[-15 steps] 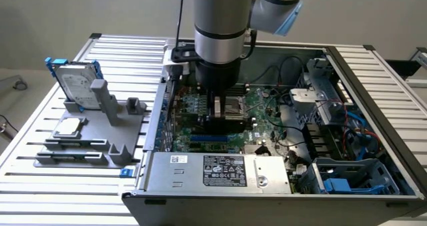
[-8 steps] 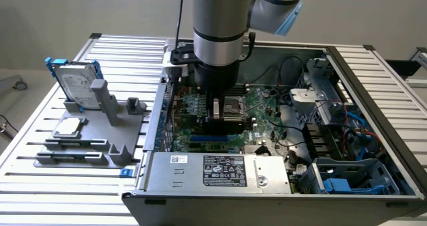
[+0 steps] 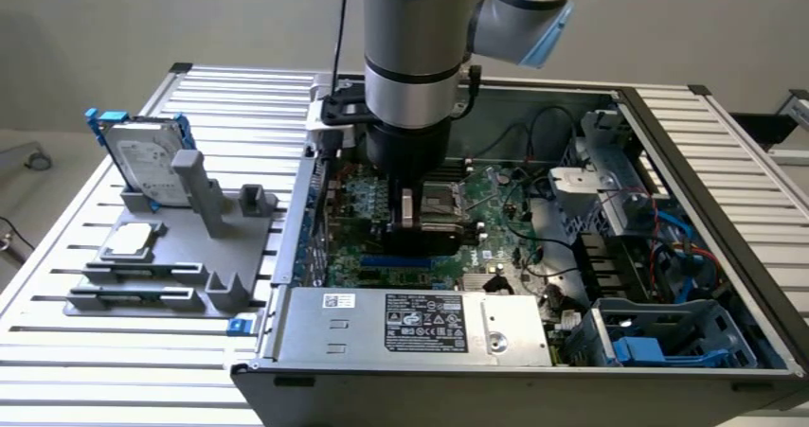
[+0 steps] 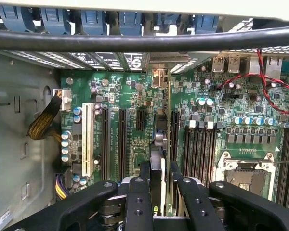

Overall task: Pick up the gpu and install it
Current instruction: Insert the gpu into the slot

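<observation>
You are looking down on a slatted metal worktop (image 3: 227,91) that is carrying an open computer case (image 3: 708,143), with a hard drive (image 3: 139,152) standing in a grey holder (image 3: 189,257) beside it. The arm (image 3: 411,58) is reaching down inside the case. The jaws are pinching nearly shut on the gpu (image 4: 159,159), gripping its upper edge. They are holding it upright and edge-on over the motherboard (image 4: 120,91), in line with the long dark expansion slots (image 4: 121,144), probably so its connector edge is facing down. Whether it is touching a slot, you cannot tell.
</observation>
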You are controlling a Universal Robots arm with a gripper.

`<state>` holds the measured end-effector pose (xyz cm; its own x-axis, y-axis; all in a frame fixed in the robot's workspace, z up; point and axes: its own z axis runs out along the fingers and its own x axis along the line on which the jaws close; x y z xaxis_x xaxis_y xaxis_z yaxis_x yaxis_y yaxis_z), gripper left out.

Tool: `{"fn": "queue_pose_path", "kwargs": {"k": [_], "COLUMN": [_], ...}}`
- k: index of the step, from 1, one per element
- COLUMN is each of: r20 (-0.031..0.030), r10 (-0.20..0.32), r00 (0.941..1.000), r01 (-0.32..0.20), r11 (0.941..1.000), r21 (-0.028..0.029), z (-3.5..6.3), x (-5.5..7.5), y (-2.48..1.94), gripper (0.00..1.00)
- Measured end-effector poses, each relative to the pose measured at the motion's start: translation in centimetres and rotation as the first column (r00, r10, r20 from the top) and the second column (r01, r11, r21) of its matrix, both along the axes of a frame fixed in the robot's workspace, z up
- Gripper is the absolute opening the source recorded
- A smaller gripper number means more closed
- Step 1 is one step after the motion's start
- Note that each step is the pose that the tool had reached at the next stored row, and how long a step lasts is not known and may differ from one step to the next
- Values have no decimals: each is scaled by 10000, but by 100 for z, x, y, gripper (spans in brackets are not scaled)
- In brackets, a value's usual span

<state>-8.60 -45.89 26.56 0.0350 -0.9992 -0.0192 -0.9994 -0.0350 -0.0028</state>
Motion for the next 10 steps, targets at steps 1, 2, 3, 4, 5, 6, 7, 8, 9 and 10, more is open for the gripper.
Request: {"fn": "queue_pose_path", "kwargs": {"k": [1,2,3,4,5,6,7,8,9,10], "r20": [-6,-10,-12,-14,-16,-18,-18,-18,-19,-18], "r10": [0,0,1,5,8,12,16,18,21,25], "r00": [10000,10000,10000,10000,10000,10000,10000,10000,10000,10000], "r01": [0,0,-1,-5,-8,-12,-16,-18,-21,-25], "r11": [10000,10000,10000,10000,10000,10000,10000,10000,10000,10000], "r21": [-1,-1,1,2,2,1,1,0,-2,-5], "z": [-2,-3,-5,-6,-6,-6,-6,-6,-6,-7], "x": [-1,-1,-1,-1,-1,-1,-1,-1,0,0], "y": [0,-1,-2,-5,-7,-11,-14,-16,-18,-20], "gripper": [26,26,26,26,26,26,26,26,26,26]}}
